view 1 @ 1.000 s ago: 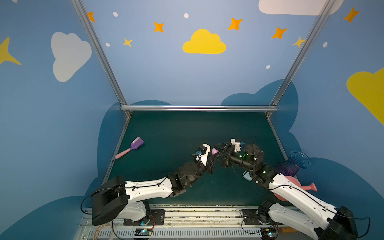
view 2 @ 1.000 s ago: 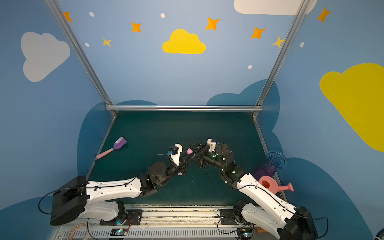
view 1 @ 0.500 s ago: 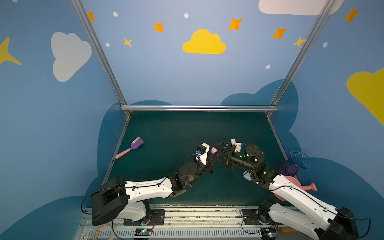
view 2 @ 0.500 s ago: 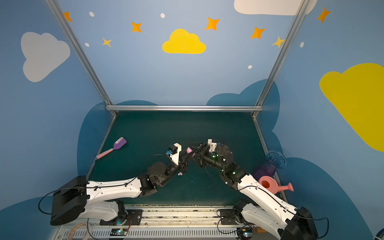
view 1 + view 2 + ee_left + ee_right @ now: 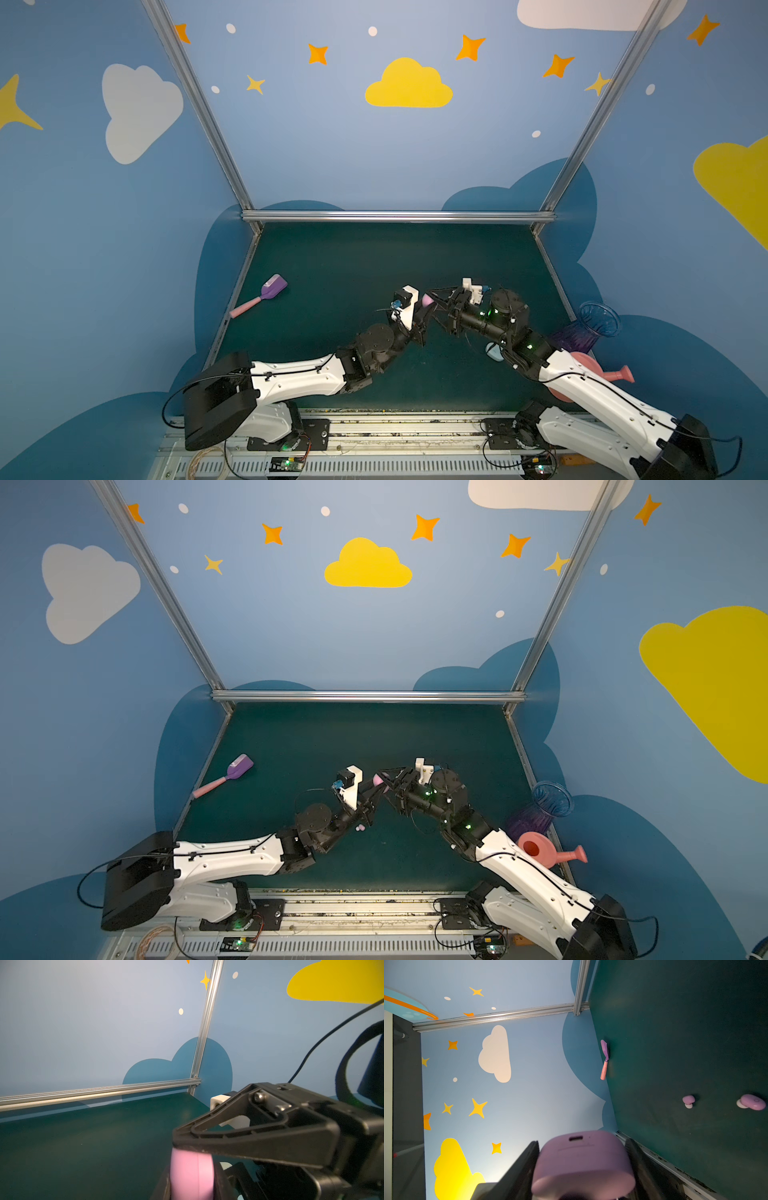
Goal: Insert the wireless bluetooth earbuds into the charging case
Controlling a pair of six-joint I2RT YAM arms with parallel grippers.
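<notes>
Centrally, pink charging case [image 5: 427,299] pinched in left hand [image 5: 192,1184], right hand [image 5: 582,1147] straddling it, grip unclear, pink earbuds [image 5: 688,1101] loose on tabletop [image 5: 374,257], scoop [image 5: 239,767], vase [image 5: 548,804], watering can [image 5: 536,848] aside.

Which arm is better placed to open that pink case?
Likely the right. The left gripper is shut on the pink case, holding it off the mat; the right gripper has a jaw on each side of it, so it could pry it open.

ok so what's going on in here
The left tool holds a lilac-pink oval plastic charging case up off the dark green mat. The right tool straddles the same case; whether it grips is unclear. Two small pink bean-shaped earbuds lie on the mat, not yet inserted.
</notes>
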